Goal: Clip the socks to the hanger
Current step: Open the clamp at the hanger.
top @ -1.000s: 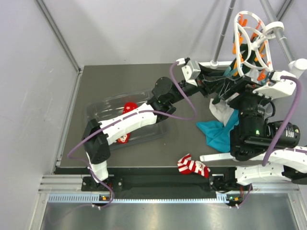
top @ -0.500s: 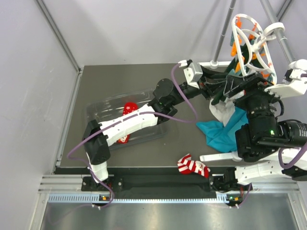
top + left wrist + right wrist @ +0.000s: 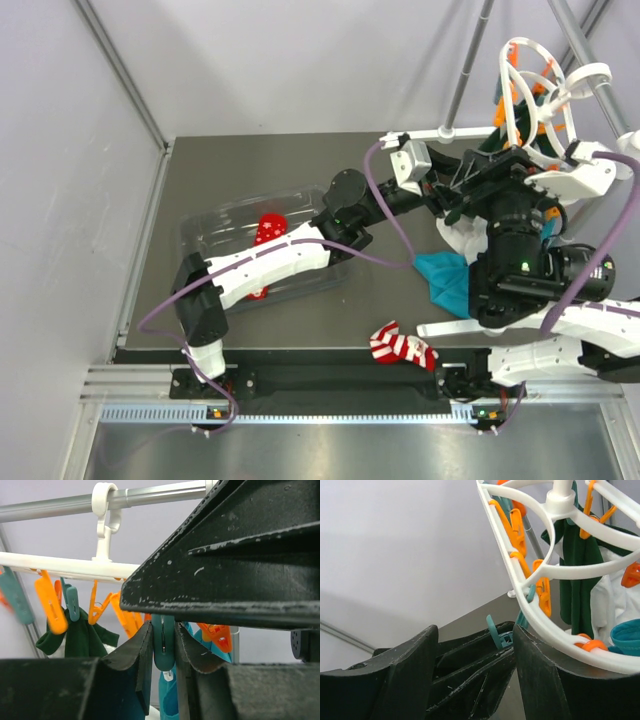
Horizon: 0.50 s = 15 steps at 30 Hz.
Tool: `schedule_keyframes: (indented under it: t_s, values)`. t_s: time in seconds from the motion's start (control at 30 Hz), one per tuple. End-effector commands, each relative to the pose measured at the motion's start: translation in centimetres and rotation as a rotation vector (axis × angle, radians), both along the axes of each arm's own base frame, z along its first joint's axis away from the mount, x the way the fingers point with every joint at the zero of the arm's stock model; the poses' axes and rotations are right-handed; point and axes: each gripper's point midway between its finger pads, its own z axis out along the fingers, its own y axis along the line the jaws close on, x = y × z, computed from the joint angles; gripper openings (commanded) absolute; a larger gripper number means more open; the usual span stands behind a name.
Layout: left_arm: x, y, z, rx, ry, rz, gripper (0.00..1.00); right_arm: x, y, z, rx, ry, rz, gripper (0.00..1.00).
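Left gripper (image 3: 162,630) is squeezing a teal peg (image 3: 163,647) on the hanger (image 3: 561,500). Right gripper (image 3: 475,665) is hovering just beside it, fingers apart and empty. Striped sock (image 3: 403,349) is lying far from the hanger, nearer the right arm.

The white round openwork plastic clip hanger (image 3: 559,500) now hangs further right and more edge-on than a second ago. The left gripper (image 3: 164,652), clamped on a teal plastic clothes peg (image 3: 163,635), sits further right. The right arm (image 3: 515,265), out to the right half a second ago, is back left and hides more of the crumpled teal cloth (image 3: 445,280).
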Motion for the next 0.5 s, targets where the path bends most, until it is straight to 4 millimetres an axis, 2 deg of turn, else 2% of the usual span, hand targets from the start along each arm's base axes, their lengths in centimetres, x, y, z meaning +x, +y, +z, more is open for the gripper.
schedule_keyframes:
  t_s: [0.0, 0.47]
  values:
    - [-1.4, 2.2, 3.6, -0.052, -0.079, 0.011, 0.00, -0.7, 0.2, -3.6, 0.022, 0.211, -0.009, 0.61]
    - [-0.6, 1.5, 3.1, -0.031, -0.060, 0.023, 0.00, -1.5, -2.0, -5.3, 0.023, 0.236, 0.017, 0.61]
